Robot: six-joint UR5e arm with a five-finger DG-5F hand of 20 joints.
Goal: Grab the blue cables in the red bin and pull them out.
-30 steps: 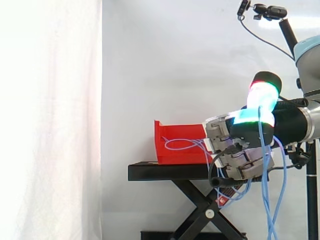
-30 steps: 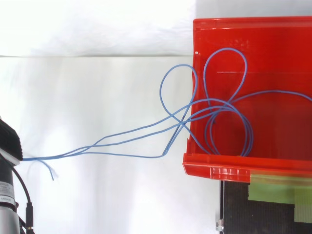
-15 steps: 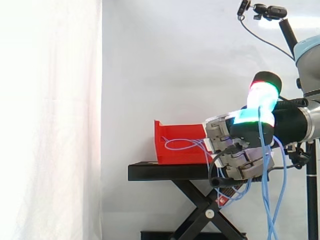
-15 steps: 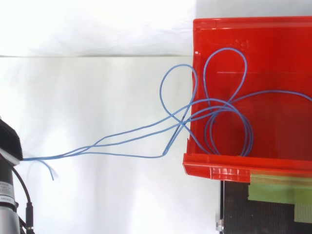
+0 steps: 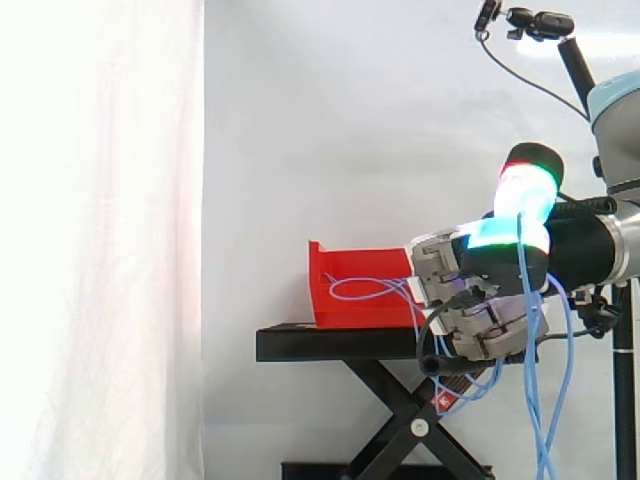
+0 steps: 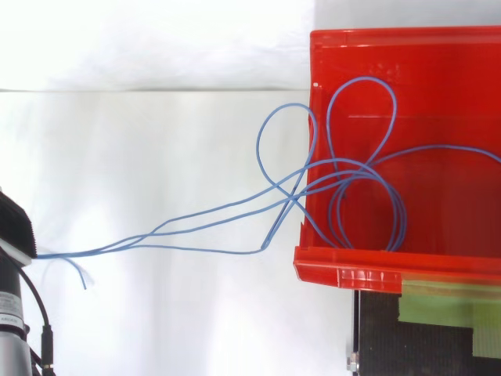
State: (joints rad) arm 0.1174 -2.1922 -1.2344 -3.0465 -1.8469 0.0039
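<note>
The red bin (image 5: pixel 355 290) stands on the black stand (image 5: pixel 330 343); from above, its left wall (image 6: pixel 307 157) has blue cables (image 6: pixel 344 184) looping inside and over it. The strands stretch out of the bin to the left (image 6: pixel 156 235), slack and bunched only near my hand. In the side view my hand (image 5: pixel 480 315) hovers just right of the bin at stand height. Its fingers are curled round the blue cables (image 5: pixel 375 290), which run from the bin into it. More blue cable (image 5: pixel 535 400) drapes over the hand and hangs down toward the floor.
A scissor lift (image 5: pixel 400 420) carries the black stand. White curtain hangs behind and to the left. A camera on a pole (image 5: pixel 530 22) stands at the upper right. Green tape (image 6: pixel 446 301) marks the stand beside the bin's front edge.
</note>
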